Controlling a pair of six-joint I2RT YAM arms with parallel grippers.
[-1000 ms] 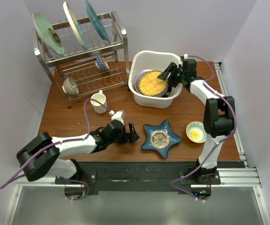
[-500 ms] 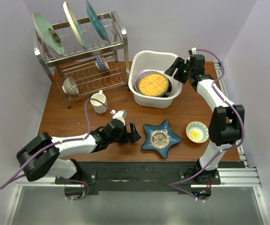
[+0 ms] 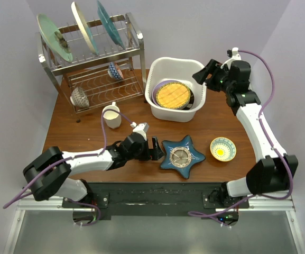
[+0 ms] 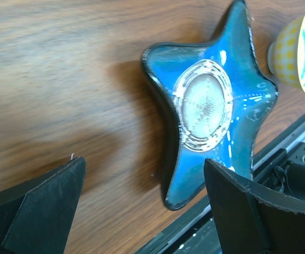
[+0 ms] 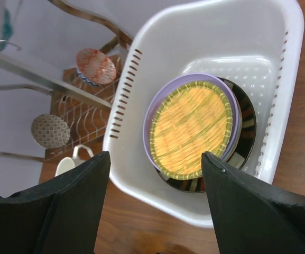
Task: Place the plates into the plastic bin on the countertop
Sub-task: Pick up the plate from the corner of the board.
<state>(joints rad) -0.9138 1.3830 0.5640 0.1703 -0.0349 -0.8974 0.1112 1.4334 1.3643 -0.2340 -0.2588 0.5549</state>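
Top external view, nearest the arm bases: the blue star-shaped plate (image 3: 181,155) lies flat on the wooden table (image 3: 89,137). It is glossy, with a pale ringed centre and a dark edge. The left gripper (image 3: 155,149) sits low just beside its left point, jaws spread wide and holding nothing. In the left wrist view both fingers (image 4: 46,201) frame the plate's near arm without touching it.

Farther back, the white plastic bin (image 3: 162,108) holds a stack: an amber round plate (image 3: 173,94) with a woven look on top, a lavender plate (image 5: 148,127) under it, and a black glossy one (image 5: 247,124) at the bottom. The right gripper (image 3: 205,73) hangs above the bin's right rim, open and empty.
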